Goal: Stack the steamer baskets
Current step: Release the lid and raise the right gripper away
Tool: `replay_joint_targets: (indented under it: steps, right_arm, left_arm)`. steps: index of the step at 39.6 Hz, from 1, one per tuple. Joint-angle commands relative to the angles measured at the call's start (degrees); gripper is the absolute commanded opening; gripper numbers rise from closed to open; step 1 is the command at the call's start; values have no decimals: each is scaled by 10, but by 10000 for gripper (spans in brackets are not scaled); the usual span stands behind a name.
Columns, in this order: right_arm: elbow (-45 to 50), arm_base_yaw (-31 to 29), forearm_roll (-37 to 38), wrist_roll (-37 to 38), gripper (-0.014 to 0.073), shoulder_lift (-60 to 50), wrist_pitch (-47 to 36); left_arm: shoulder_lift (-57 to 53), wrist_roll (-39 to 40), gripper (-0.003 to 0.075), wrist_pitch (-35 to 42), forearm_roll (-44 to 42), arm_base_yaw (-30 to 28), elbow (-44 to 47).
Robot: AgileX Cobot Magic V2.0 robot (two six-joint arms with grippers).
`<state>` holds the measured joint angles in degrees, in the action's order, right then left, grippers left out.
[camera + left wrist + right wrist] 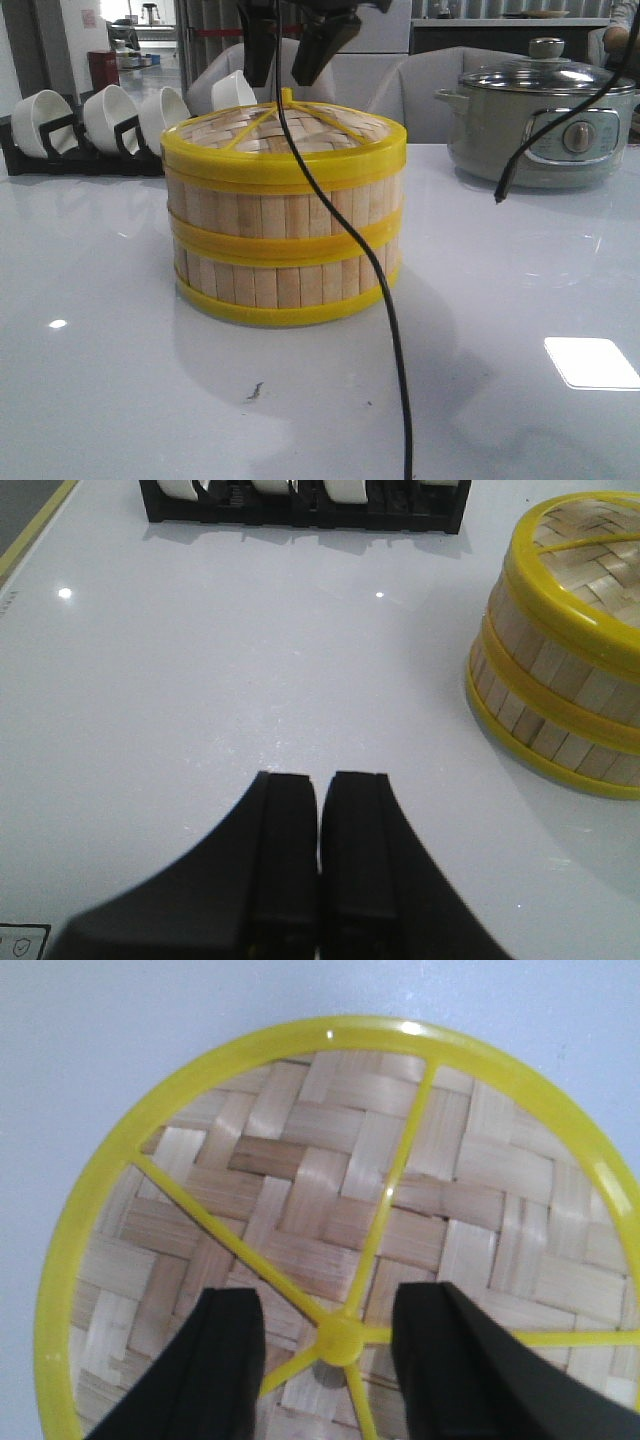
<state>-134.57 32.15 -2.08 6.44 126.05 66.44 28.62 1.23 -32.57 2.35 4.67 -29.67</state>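
Two steamer baskets stand stacked in the middle of the white table, the upper basket (285,210) sitting on the lower basket (285,282). A woven lid (290,135) with a yellow rim covers the stack. My right gripper (290,50) hangs open just above the lid, one finger on each side of the yellow knob (342,1342), touching nothing; it also shows in the right wrist view (330,1305) over the lid (300,1180). My left gripper (320,780) is shut and empty over bare table, off to the side of the stack (560,690).
A black rack of white bowls (90,125) stands at the back left. A grey electric pot with a glass lid (545,125) sits at the back right. A black cable (395,330) hangs down in front of the stack.
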Motion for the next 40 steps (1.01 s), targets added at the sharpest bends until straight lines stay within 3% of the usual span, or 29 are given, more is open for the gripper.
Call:
replay_joint_targets:
  steps: [1,9,14,21,33,40]
  right_arm:
    - [-27,-3,6,-1,426,-55,-37]
    - [-12,-21,67,-1,426,-110,-85]
    - [46,-40,104,-1,425,-179,-137]
    - [209,-93,105,-1,425,-306,-249]
    - [566,-219,104,-1,425,-566,-473]
    - [723,-291,104,-1,423,-701,-543]
  left_arm:
    - [1,4,85,48,2,1,-17]
    - [1,4,85,48,2,1,-17]
    - [1,4,85,48,2,1,-17]
    - [1,4,85,48,2,1,-17]
    - [1,4,85,48,2,1,-17]
    - [1,4,85,48,2,1,-17]
